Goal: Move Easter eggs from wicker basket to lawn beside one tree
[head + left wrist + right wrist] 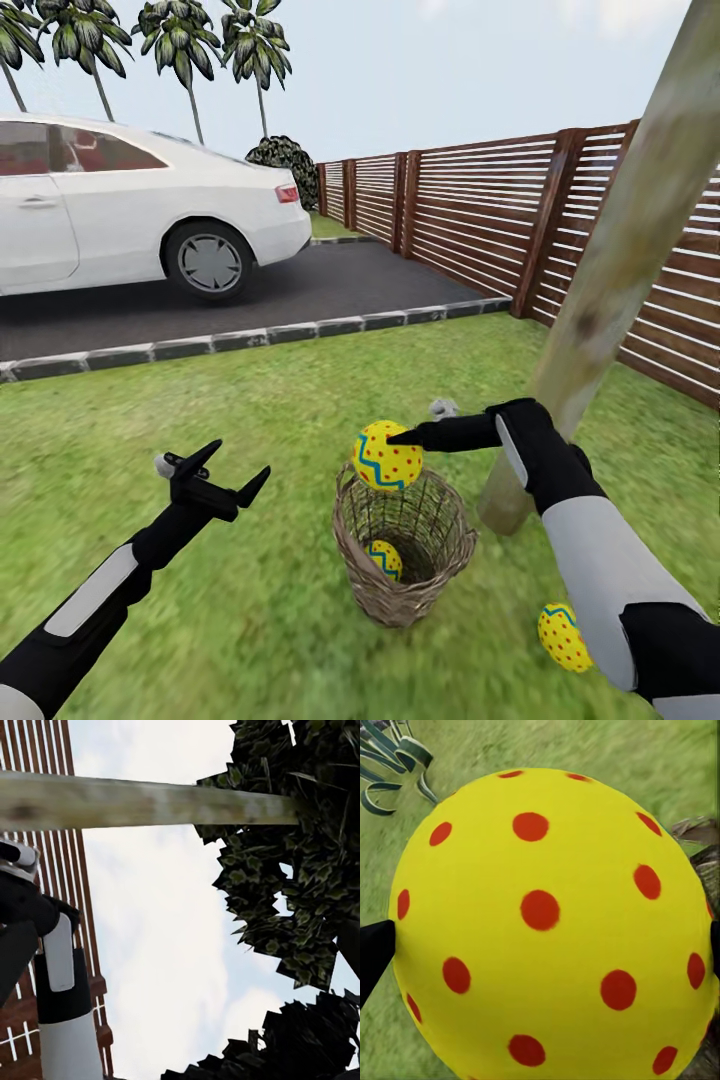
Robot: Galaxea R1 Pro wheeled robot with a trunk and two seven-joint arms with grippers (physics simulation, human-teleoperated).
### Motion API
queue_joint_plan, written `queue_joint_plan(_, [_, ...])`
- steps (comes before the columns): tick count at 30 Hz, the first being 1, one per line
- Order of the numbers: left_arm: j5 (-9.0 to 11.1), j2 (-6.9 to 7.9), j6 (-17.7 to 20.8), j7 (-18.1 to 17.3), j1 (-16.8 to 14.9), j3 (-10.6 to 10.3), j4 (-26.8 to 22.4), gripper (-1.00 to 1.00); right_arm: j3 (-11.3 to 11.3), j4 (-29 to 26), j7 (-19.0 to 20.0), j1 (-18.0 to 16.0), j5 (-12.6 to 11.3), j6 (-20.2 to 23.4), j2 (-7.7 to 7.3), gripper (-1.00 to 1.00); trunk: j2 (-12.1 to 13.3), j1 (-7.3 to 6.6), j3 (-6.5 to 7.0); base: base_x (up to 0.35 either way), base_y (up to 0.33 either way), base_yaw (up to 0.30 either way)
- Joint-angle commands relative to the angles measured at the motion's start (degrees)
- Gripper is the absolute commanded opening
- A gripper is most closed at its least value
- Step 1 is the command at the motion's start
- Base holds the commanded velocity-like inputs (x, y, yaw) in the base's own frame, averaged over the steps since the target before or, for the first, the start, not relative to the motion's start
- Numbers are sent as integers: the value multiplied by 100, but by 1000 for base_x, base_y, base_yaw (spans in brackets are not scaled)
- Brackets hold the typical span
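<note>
One egg [386,456] pinched in the right claw [392,440], held just above the basket [404,545] rim. Left claw [222,472] spread, holding nothing, well apart over the grass [250,400]. Second egg [385,559] lying inside the basket; third egg [563,636] resting on the lawn near the tree [610,270] foot. Judged step: carrying the lifted egg out. Next: swing toward the trunk, lower, release beside it.

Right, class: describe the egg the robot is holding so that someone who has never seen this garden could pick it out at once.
Find the pale leaning tree trunk by the brown slatted fence; the wicker basket stands on the lawn at its foot. The held egg is just above the basket's rim, pinched in the right claw. Unlike the egg in the basket and the egg on the grass, it is off the ground.
</note>
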Motion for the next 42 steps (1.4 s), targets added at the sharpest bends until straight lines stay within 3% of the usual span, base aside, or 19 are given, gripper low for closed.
queue_joint_plan(1, [34, 5, 23, -7, -6, -18, 1, 100, 8, -15, 39, 8, 47, 16, -10, -100, -3, -3, -5, -291, 0, 0])
queue_joint_plan(6, [21, -31, 22, 0, -6, -17, -4, 100, 14, -205, 469, 169, 60, 22, 0, -100, -3, -3, -5, -333, 0, 0])
queue_joint_plan(25, [16, -47, 22, 1, -6, -29, -11, 100, 56, -509, 489, 640, 76, 18, -32, -100, -3, -3, 29, -165, 0, -242])
queue_joint_plan(28, [8, -230, 22, 8, -6, -39, -5, 100, 58, -511, 488, 788, 245, 9, -38, -100, -3, -3, 38, -335, 0, -275])
queue_joint_plan(29, [8, -245, 22, 9, -6, -40, -1, 100, 58, -513, 490, 809, 295, 0, -105, -100, -3, -3, 41, -335, 0, -275])
queue_joint_plan(31, [15, -274, 18, 9, -6, -41, 39, 100, 51, -516, 499, 856, 304, -28, -468, -100, -3, -3, 50, -231, 0, -275])
queue_joint_plan(35, [-39, -404, 8, 9, -6, -37, 55, 100, 25, -512, 501, 963, 299, -106, -967, -100, -3, -3, 67, -30, 0, -275])
queue_joint_plan(39, [-78, -531, 5, 40, -6, -40, 55, 100, 23, -471, 478, 1122, 362, -503, -1210, -100, -3, -3, 84, -1, 0, -275])
queue_joint_plan(41, [-186, -614, 5, 378, -6, -67, 44, 100, 23, -441, 412, 1164, 355, -811, -1231, -100, -3, -3, 93, 0, 0, -274])
queue_joint_plan(42, [-222, -759, 8, 729, -6, -76, 40, 100, 23, -414, 336, 1173, 345, -996, -1234, -100, -3, -3, 98, 0, 0, -274])
